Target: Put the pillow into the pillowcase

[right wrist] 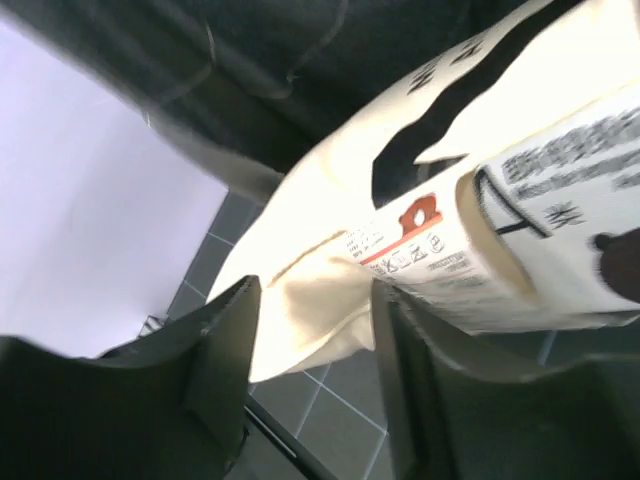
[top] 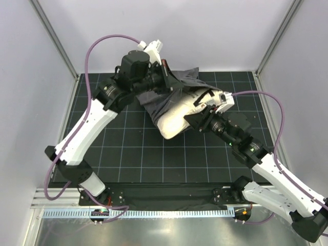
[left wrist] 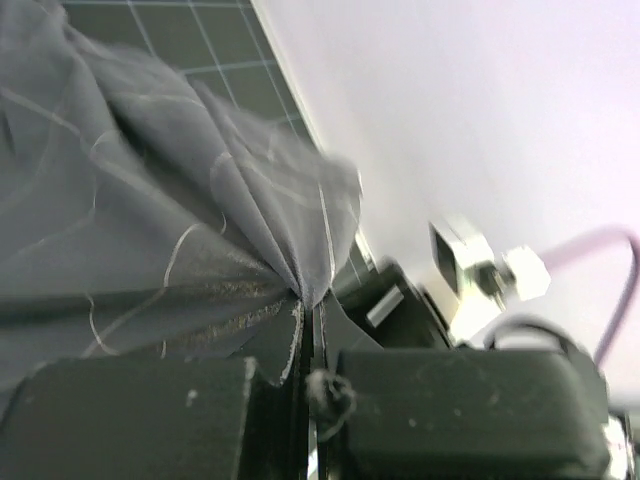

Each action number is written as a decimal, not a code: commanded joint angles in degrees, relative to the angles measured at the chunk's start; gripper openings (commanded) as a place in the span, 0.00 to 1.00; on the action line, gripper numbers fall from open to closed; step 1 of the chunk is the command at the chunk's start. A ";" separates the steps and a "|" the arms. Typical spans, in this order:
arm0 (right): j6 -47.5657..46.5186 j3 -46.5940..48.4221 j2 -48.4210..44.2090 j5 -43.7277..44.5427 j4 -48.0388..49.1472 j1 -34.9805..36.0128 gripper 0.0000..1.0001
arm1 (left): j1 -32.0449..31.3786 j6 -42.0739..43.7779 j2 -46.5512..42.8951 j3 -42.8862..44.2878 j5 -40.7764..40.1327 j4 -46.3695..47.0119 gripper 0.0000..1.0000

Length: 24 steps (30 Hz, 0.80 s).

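The near edge of the pillow hangs above the black gridded counter, cream and bare. It is over the middle of the counter, slanting from its near-left corner up to its far-right one.

At the pillow's right edge the right tool has its two dark fingers open around a bunched cream corner. The cloth fills the gap from one finger to the other, but I judge it not clamped on the pillow. Just beyond that corner is a printed label with a red mark and dark lettering.

Farther back, the pillowcase covers the pillow's far-left part. The dark grey checked cloth lies over the top and hangs slack down the left side, and more of it is rumpled behind the pillow.

At the pillow's far-left side the left tool has its fingers pressed together on a pinch of grey cloth, and folds fan out from that point.

The step in hand looks like the stuffing itself. One arm holds the case's edge while the other feeds the pillow in, and roughly half the pillow seems to be inside.

The next move calls for the left tool to draw the case's edge toward the pillow's near end while the right pushes the corner deeper. The left hold must stay firm, and the slack grey cloth must not fold under the pillow.
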 commanded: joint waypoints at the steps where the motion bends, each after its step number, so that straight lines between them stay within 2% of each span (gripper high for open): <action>1: -2.64 -1.50 -4.49 6.25 -5.92 -0.56 0.58 | 4.74 -3.36 1.63 2.65 7.49 10.80 0.00; 7: -1.86 -4.39 -12.32 17.86 -14.53 -0.74 0.61 | 12.39 -5.64 2.96 3.54 14.87 11.51 0.00; 12: -0.46 -8.17 -14.26 18.66 -15.77 -1.44 0.61 | 13.55 -5.30 1.90 4.24 15.32 10.98 0.00; 15: 2.35 -11.86 -14.96 15.77 -14.20 -1.35 0.61 | 13.63 -5.21 2.16 5.38 15.76 10.02 0.00; 19: 6.92 -21.34 -16.46 7.18 -2.62 -1.35 0.64 | 13.63 -6.09 2.08 6.00 17.25 10.54 0.00; 20: 7.63 -24.93 -16.29 5.75 4.28 -1.35 0.76 | 13.55 -6.44 1.99 6.09 17.51 10.72 0.00; 21: 8.33 -26.44 -15.94 4.52 8.27 -1.27 0.79 | 13.63 -6.53 1.90 6.61 17.60 10.81 0.00; 24: 11.15 -31.28 -12.44 2.49 21.11 -1.09 0.80 | 13.63 -7.14 1.90 7.23 18.21 10.81 0.00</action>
